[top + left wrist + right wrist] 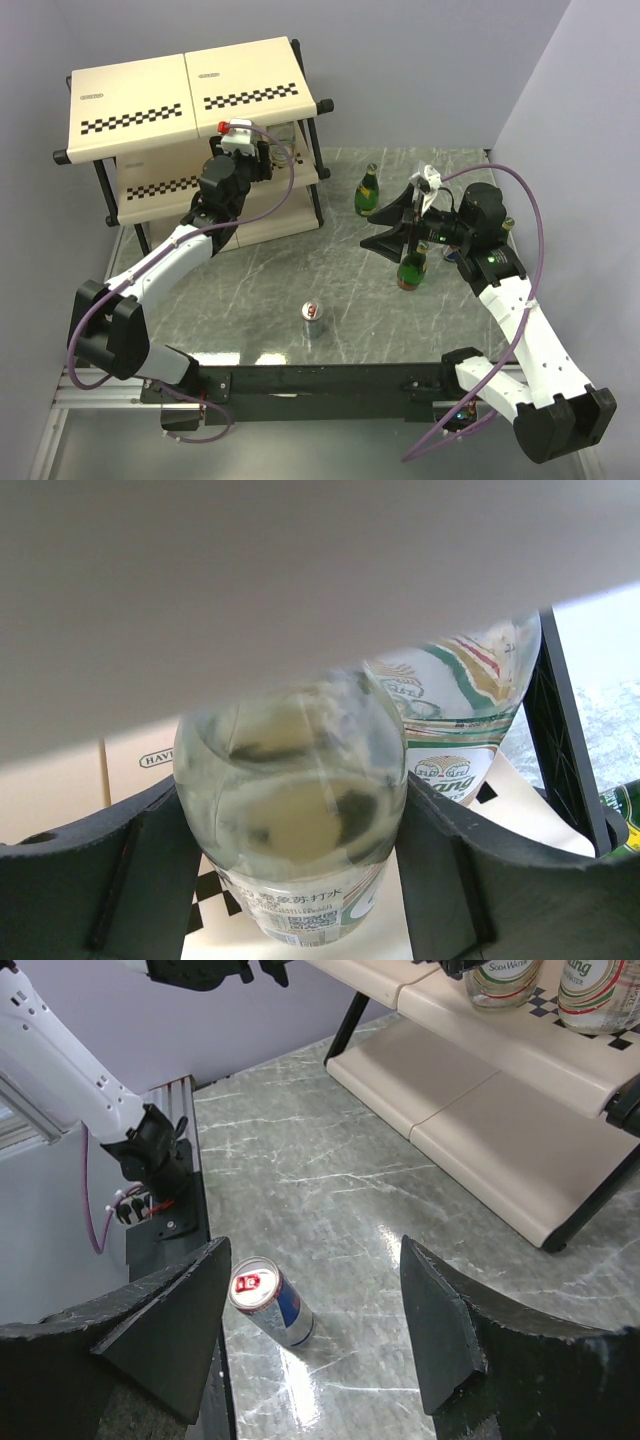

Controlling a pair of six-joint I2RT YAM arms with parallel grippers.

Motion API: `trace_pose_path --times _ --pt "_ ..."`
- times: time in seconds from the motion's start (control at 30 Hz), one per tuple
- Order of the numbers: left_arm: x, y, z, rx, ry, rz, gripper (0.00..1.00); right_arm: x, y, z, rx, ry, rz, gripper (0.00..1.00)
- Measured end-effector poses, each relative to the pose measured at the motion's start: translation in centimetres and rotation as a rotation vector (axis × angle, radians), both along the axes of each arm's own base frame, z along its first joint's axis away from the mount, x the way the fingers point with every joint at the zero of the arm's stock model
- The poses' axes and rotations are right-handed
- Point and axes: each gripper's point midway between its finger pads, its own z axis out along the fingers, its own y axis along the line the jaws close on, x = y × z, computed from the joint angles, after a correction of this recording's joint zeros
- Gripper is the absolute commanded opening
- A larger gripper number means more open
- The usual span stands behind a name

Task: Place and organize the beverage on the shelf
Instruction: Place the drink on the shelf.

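Our left hand [297,855] clamps the clear bottle [290,780]; let's seat it flat beside its 1 o'clock neighbour [462,710]; right hand [315,1260] apart.

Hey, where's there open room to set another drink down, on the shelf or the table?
The shelf's top tier is bare. The table is open between the can and the shelf. Crowded: the middle tier's right end, where the left gripper holds a clear bottle beside another, and around the green bottles by the right gripper.
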Motion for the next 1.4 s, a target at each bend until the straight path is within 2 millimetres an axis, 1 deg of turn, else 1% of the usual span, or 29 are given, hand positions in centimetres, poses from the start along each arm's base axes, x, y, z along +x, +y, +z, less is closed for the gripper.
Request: trace_pose_path --times 0.13,0.37,0.53,0.63,1.0,1.07,1.27,1.4 --pt "0.00 0.01 0.00 0.000 0.000 0.000 0.46 0.00 0.00 -0.01 0.000 0.000 0.000 0.75" --pt "0.00 0.01 -0.01 -0.001 0.000 0.001 0.55 0.00 0.00 0.00 0.000 0.000 0.000 0.75" --pt "0.00 0.01 0.00 -0.002 0.001 0.001 0.59 0.05 -0.05 0.00 0.000 0.000 -0.002 0.74" --pt "-0.01 -0.01 0.00 -0.004 0.001 0.000 0.65 0.07 -0.07 0.00 0.000 0.000 -0.003 0.75" --pt "-0.02 -0.02 -0.06 -0.004 0.003 0.001 0.70 0.14 -0.20 0.01 0.000 0.000 -0.006 0.75" --pt "-0.02 0.01 -0.06 -0.004 0.003 0.003 0.72 0.13 -0.19 0.01 0.000 0.000 -0.005 0.75" --pt "-0.02 0.05 -0.07 -0.005 0.003 0.007 0.75 0.21 -0.29 0.01 0.001 0.001 -0.009 0.75" --pt "-0.02 0.12 0.90 -0.025 -0.029 0.011 0.77 0.24 -0.33 0.00 0.001 0.001 -0.010 0.75"
